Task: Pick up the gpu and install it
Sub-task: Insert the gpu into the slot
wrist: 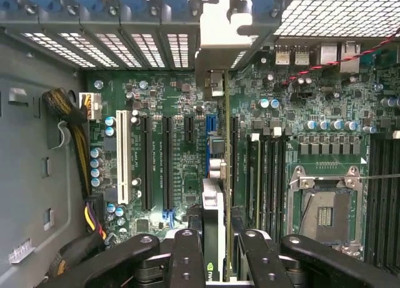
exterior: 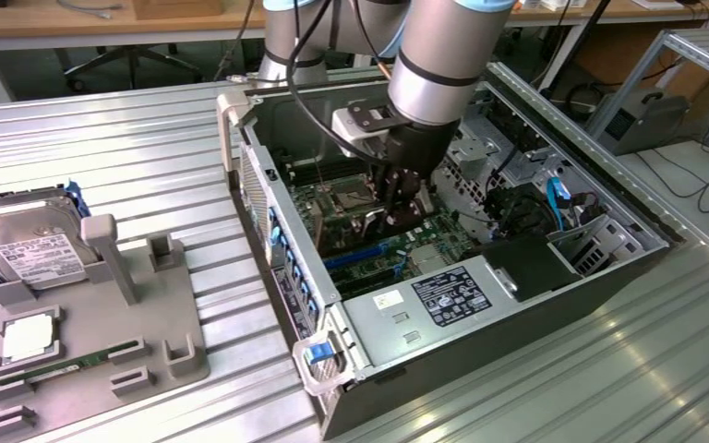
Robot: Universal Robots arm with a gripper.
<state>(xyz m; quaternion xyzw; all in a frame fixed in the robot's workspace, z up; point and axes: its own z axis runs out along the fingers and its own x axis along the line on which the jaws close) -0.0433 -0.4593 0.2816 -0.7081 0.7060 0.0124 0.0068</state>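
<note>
PC case (exterior: pixel 256 180) lying open on its side, arm reaching down into it. Gripper (wrist: pixel 215 263) hanging over the motherboard (wrist: pixel 187 94), fingers (wrist: pixel 187 257) clamping the gpu (wrist: pixel 214 203) edge-on between them. Card running out ahead of the fingers, its silvery bracket (wrist: pixel 219 35) sitting against the case's rear slot wall.

From where I stand, no text can be read. The power supply (exterior: pixel 419 309) carries a black-and-white label (exterior: pixel 453 293) and a small white sticker (exterior: pixel 388 299), both too fine to read. So is the hard drive (exterior: pixel 29 245) label, the white print beside the motherboard (wrist: pixel 187 144) slots, and a green mark on the gpu (wrist: pixel 212 238) edge.
</note>
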